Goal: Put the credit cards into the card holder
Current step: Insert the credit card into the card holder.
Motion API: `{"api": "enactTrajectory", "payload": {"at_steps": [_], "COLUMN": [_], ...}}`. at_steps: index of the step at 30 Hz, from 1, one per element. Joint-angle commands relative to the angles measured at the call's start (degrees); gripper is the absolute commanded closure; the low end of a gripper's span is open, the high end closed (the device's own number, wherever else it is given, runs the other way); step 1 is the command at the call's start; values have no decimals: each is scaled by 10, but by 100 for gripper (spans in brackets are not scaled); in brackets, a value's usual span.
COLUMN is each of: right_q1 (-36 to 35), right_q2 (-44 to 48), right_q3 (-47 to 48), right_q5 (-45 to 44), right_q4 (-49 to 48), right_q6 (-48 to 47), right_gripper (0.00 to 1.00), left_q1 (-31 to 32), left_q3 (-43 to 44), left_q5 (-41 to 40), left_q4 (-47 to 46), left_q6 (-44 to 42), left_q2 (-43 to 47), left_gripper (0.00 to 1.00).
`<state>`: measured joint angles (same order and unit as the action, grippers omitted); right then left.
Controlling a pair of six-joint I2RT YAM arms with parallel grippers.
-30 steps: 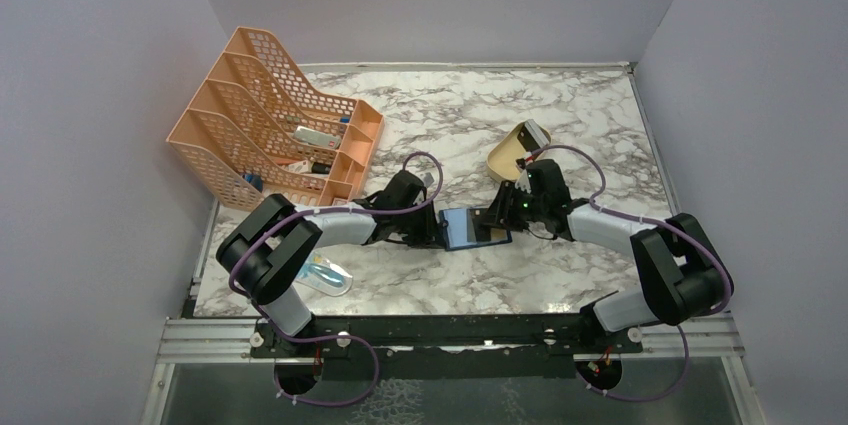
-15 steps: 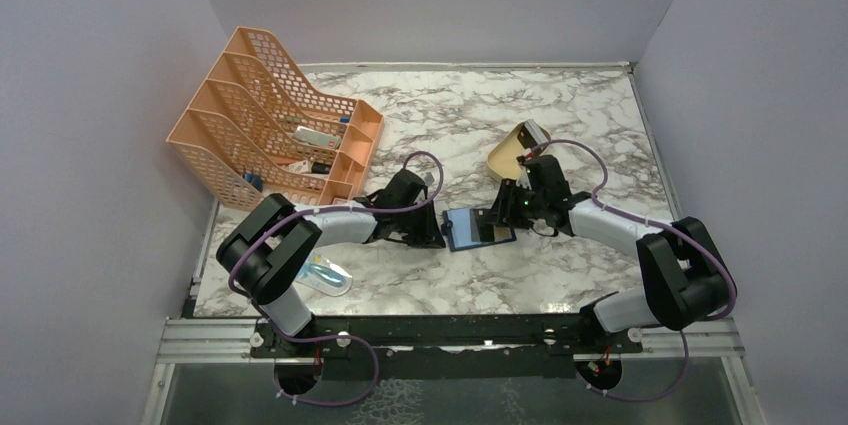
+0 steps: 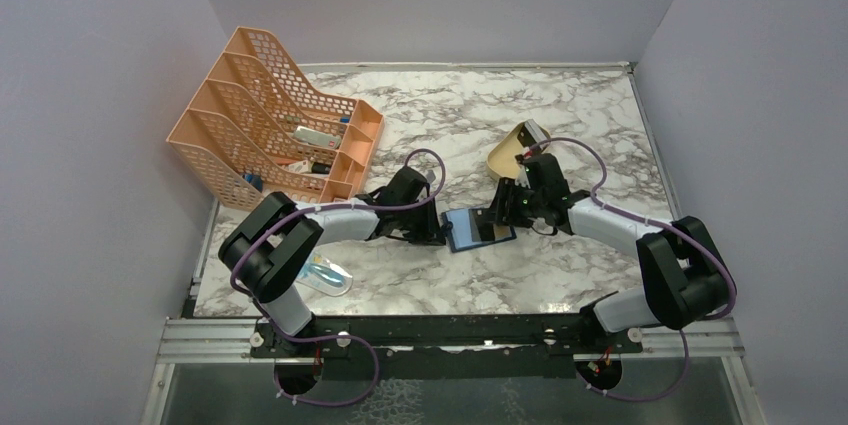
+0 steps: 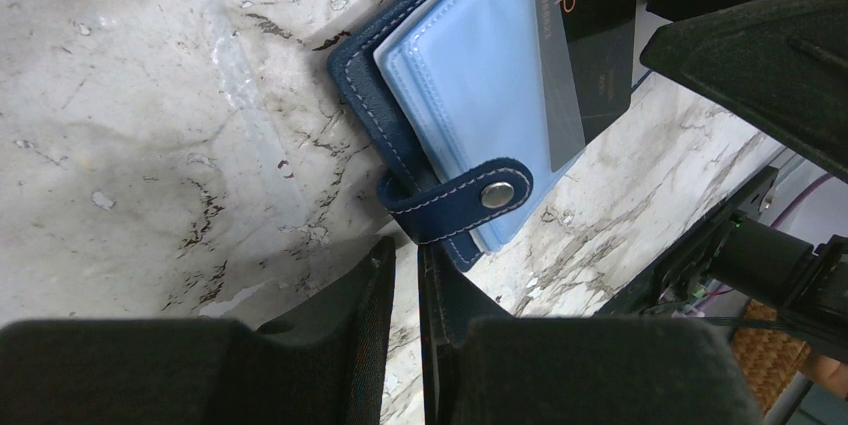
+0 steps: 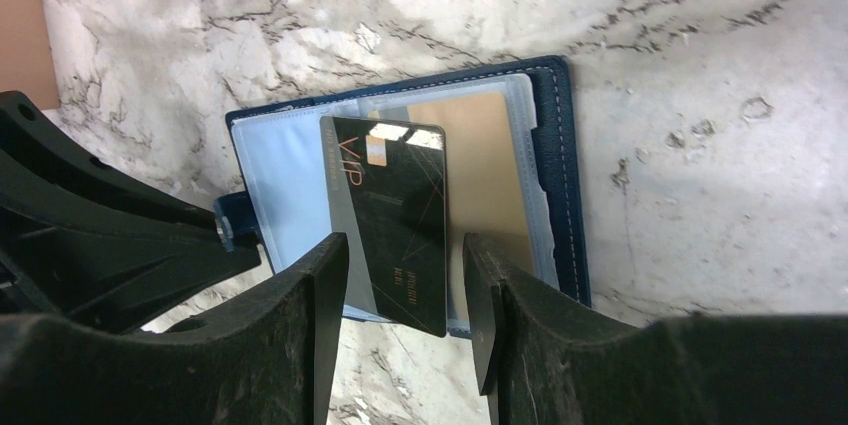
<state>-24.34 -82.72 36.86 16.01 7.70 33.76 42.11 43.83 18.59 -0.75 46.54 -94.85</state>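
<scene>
Marble counter point(image 3: 560, 115), centre: the navy card holder point(image 5: 560, 175) lay open between both arms. Left jaws were nearly shut, at its edge by the snap strap point(image 4: 470, 200). Right jaws stood open astride the dark grey card point(image 5: 395, 225), which lay over the clear sleeve holding the gold card point(image 5: 490, 175).

In the top view we find the holder point(image 3: 480, 229) at centre on the table point(image 3: 560, 105), with the left gripper point(image 3: 438, 229) at its left and the right gripper point(image 3: 498, 217) at its right. A card point(image 5: 395, 230) lies on the holder, overlapping a second card point(image 5: 490, 175) in its pocket. The rack point(image 3: 260, 135) stands upper left, the tray point(image 3: 505, 157) behind the right gripper, and the packet point(image 3: 325, 275) lower left.
</scene>
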Motion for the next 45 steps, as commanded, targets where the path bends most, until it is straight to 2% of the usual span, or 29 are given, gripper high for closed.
{"api": "enactTrajectory", "payload": {"at_steps": [1, 13, 23, 34, 45], "right_q1": [-15, -52, -65, -65, -66], "right_q2": [-22, -30, -33, 20, -20], "right_q3": [11, 2, 4, 25, 30], "right_q5": [10, 39, 93, -56, -87], "right_q4": [-16, -46, -86, 2, -33], "right_q6": [-1, 23, -6, -4, 2], "right_gripper": [53, 54, 55, 50, 48], "left_q1": [0, -1, -1, -11, -15], "left_q3": [17, 20, 23, 29, 31], "left_q5": [-11, -11, -19, -46, -40], "left_q4": [6, 4, 11, 36, 28], "left_q6": [-11, -14, -26, -37, -37], "left_q2": [-12, -19, -19, 9, -7], "left_gripper": [82, 82, 82, 81, 81]}}
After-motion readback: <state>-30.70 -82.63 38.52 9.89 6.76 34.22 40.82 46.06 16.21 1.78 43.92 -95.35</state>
